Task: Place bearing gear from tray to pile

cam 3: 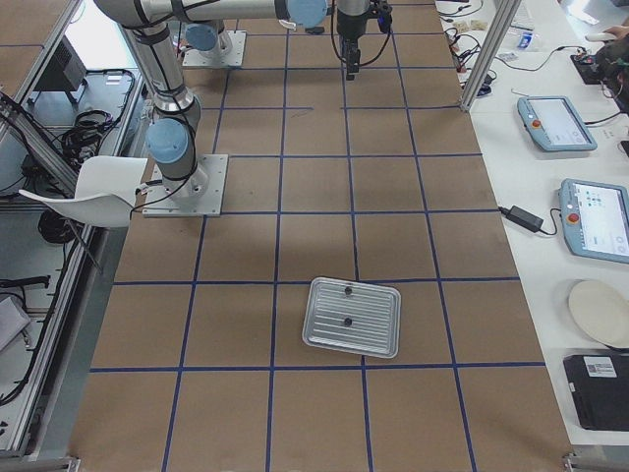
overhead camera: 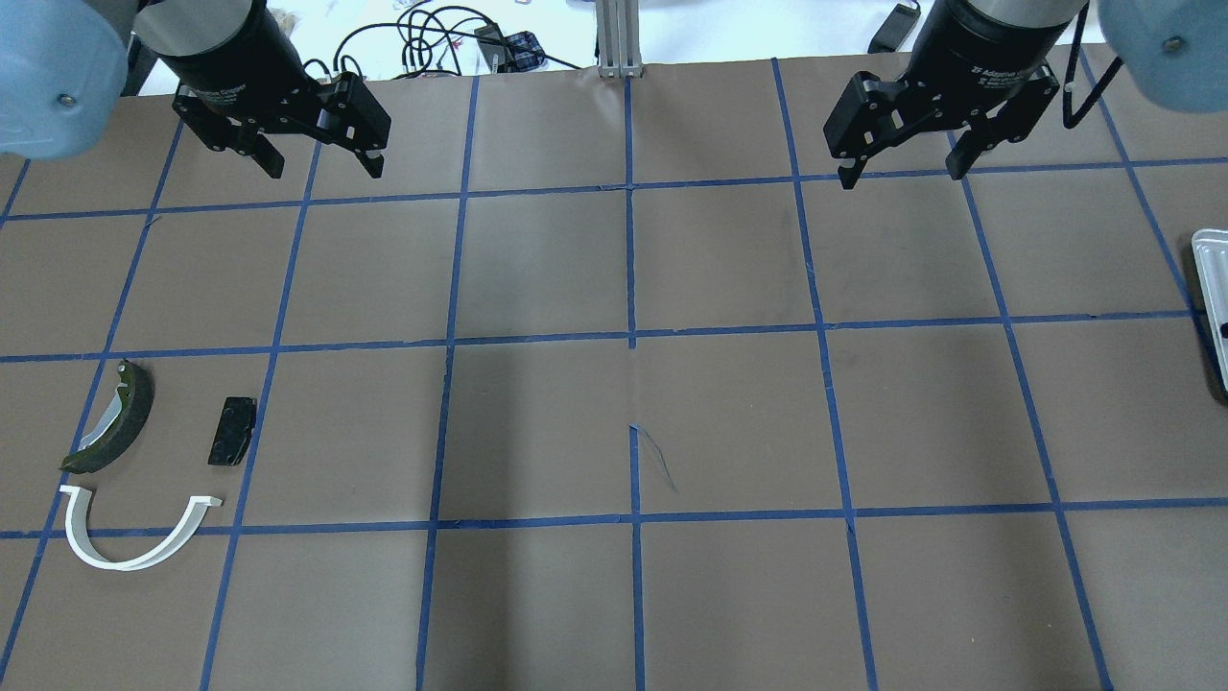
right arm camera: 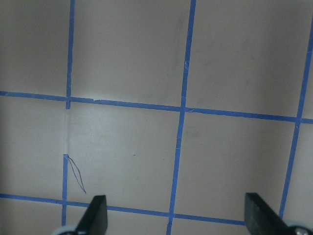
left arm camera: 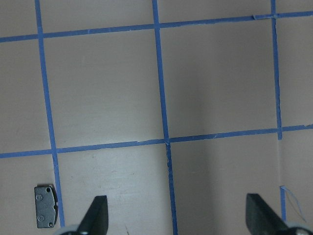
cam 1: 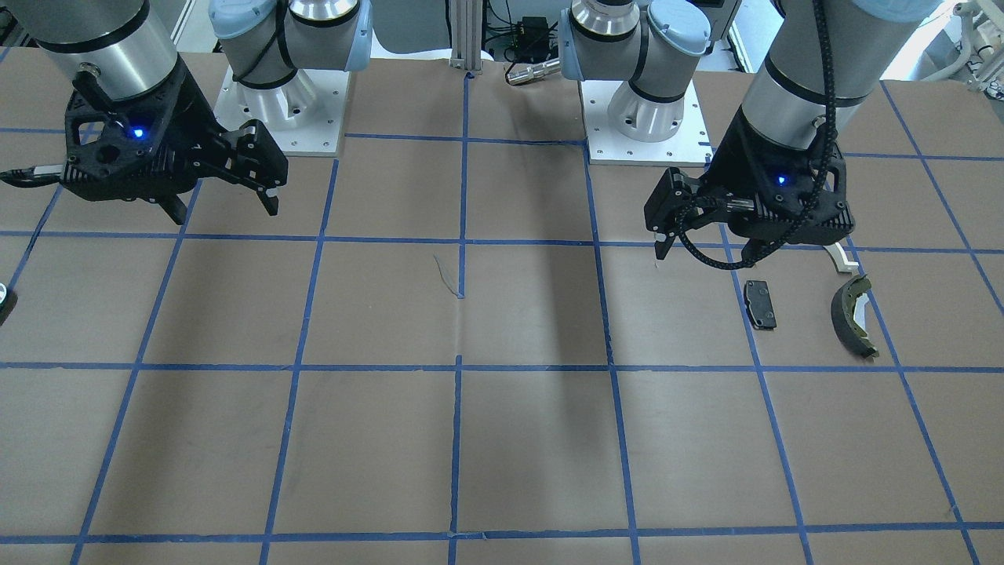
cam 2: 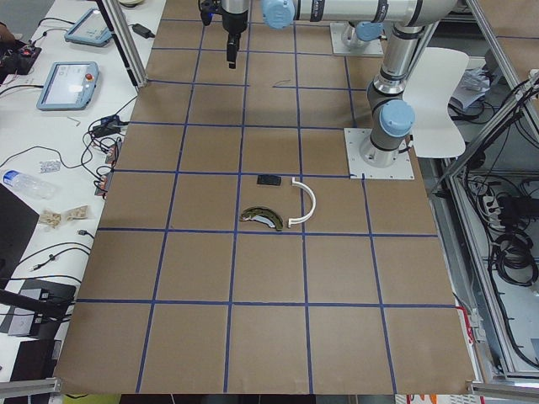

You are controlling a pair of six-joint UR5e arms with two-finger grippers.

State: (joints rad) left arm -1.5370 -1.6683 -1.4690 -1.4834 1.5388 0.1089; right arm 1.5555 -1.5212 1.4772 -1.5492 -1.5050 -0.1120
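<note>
The pile lies on the robot's left side of the table: a flat black pad (overhead camera: 232,431), a curved olive-dark brake shoe (overhead camera: 115,419) and a thin white arc (overhead camera: 134,537). The pad also shows in the left wrist view (left arm camera: 46,213). A silver tray (cam 3: 378,339) on the robot's right side holds two small dark parts (cam 3: 346,322); I cannot tell which is the bearing gear. My left gripper (overhead camera: 321,168) hangs open and empty, high above the table beyond the pile. My right gripper (overhead camera: 902,175) is open and empty, well away from the tray.
The table is brown paper with a blue tape grid. Only the tray's edge (overhead camera: 1211,288) shows at the right border of the overhead view. Cables and tablets lie on benches past the table's far edge. Both arm bases (cam 1: 643,118) stand at the robot's side.
</note>
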